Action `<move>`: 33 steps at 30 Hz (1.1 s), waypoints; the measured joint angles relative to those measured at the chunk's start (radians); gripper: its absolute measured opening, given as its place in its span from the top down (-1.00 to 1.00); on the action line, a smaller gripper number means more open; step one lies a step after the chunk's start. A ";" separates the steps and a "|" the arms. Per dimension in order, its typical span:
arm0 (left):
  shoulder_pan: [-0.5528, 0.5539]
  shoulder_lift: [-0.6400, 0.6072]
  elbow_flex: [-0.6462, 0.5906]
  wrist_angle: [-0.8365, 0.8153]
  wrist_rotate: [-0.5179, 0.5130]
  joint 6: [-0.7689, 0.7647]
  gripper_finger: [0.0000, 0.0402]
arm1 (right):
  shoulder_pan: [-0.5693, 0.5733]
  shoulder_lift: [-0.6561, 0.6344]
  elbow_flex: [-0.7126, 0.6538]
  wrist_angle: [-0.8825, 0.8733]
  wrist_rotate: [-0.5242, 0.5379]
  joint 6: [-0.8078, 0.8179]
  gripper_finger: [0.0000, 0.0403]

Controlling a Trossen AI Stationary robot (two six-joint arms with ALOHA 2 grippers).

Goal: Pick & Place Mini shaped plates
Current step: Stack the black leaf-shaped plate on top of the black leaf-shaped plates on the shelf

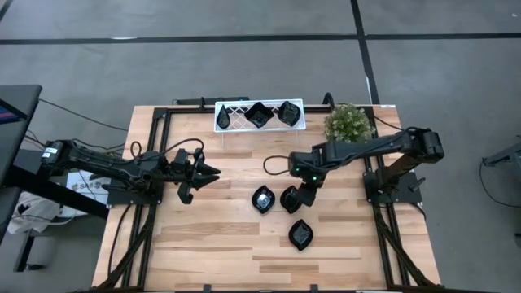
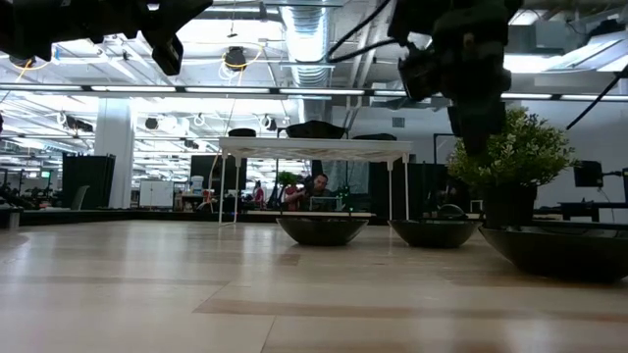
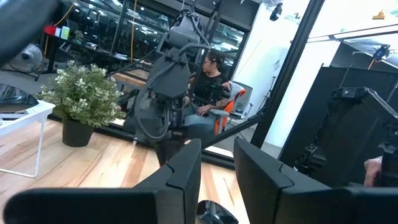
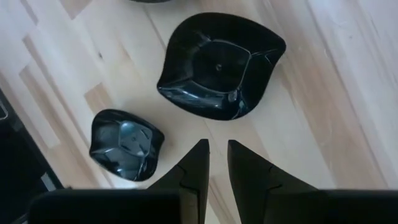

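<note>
looking straight down, you've got three mini shaped plates loose on the wooden table (image 1: 212, 236): nearest the front edge is one plate (image 1: 300, 234), and a bit farther back sit a second plate (image 1: 263, 198) and a third plate (image 1: 291, 198) side by side. the right gripper (image 1: 304, 195) hangs right at that third one, empty, fingers a narrow slit apart. its own wrist camera shows you what the top view can't: the fingertips are above bare wood just beside a wavy square dish (image 4: 219, 65), not touching, with a smaller dish (image 4: 126, 144) off to one side.

the table-level camera only catches the dishes as low dark bowls in a row, but it lets you see they all sit flat on the wood.

the left gripper (image 1: 210, 172) waits over the left half of the table, well apart from the plates, holding nothing, fingers a small gap apart in its wrist view.

farther back, the white wire rack (image 1: 232, 119) at the rear edge has three more plates in it, one plate in the middle (image 1: 259, 114), another at its right end (image 1: 288, 112) and a third at its left end. just right of the rack stands the little green plant (image 1: 348, 123).
</note>
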 joint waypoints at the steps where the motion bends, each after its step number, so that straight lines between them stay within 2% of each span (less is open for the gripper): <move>1: 0.000 0.000 0.000 0.000 0.000 0.000 0.52 | 0.000 0.000 -0.013 0.013 0.000 0.007 0.73; 7: 0.003 -0.038 0.000 -0.010 0.049 0.000 0.52 | 0.000 0.000 -0.067 0.099 0.000 0.009 0.73; 18: 0.034 -0.274 -0.105 -0.020 0.053 -0.035 0.52 | -0.002 0.002 -0.138 0.264 0.002 0.036 0.73; 28: 0.034 -0.287 -0.167 -0.021 0.115 -0.005 0.52 | -0.004 0.002 -0.203 0.368 0.060 0.103 0.73; 33: 0.034 -0.287 -0.185 -0.020 0.116 0.003 0.52 | -0.004 0.002 -0.244 0.438 0.059 0.155 0.64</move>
